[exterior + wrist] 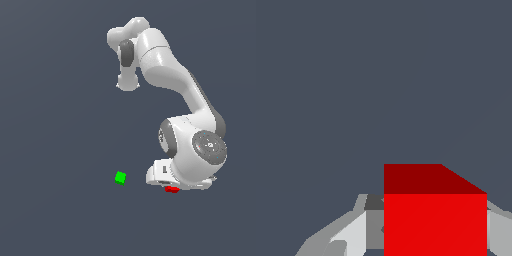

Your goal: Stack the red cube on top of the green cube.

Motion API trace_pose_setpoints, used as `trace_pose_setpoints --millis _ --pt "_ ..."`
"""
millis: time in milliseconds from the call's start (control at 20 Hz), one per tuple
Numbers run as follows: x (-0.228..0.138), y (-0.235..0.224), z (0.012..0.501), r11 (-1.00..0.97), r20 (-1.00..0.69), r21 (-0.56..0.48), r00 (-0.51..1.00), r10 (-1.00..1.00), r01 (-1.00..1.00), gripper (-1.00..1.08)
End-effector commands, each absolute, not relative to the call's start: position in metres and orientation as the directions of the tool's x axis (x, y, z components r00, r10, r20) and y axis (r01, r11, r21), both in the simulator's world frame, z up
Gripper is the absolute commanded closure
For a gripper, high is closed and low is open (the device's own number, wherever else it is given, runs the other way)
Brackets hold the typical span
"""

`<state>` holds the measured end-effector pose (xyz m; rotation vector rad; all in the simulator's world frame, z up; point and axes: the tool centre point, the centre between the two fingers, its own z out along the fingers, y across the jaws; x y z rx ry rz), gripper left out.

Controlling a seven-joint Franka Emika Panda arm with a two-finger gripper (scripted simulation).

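The red cube point(435, 220) fills the space between my gripper's point(434, 240) grey fingers point(374, 226), which press against both of its sides. In the exterior view the red cube point(172, 189) peeks out just beneath the white hand, and my gripper point(171, 187) is shut on it, with the fingers themselves hidden by the hand. The green cube point(120, 177) lies by itself on the dark floor, well off toward the exterior view's left of the gripper. It does not appear in the wrist view.
The plain dark grey floor point(60, 150) spreads all around. The white arm point(165, 65) rises above and behind the hand, its base toward the top of the exterior view.
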<state>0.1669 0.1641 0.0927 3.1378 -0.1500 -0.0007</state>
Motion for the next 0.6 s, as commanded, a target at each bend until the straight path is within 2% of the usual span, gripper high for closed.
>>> trace_pose_setpoints --millis 0,550 --pt "0.167 0.164 0.106 -0.995 0.000 0.000 0.995 -0.095 -0.095 1.08" --pt "0.168 0.163 0.118 -0.995 0.001 0.000 0.995 -0.096 -0.096 1.08"
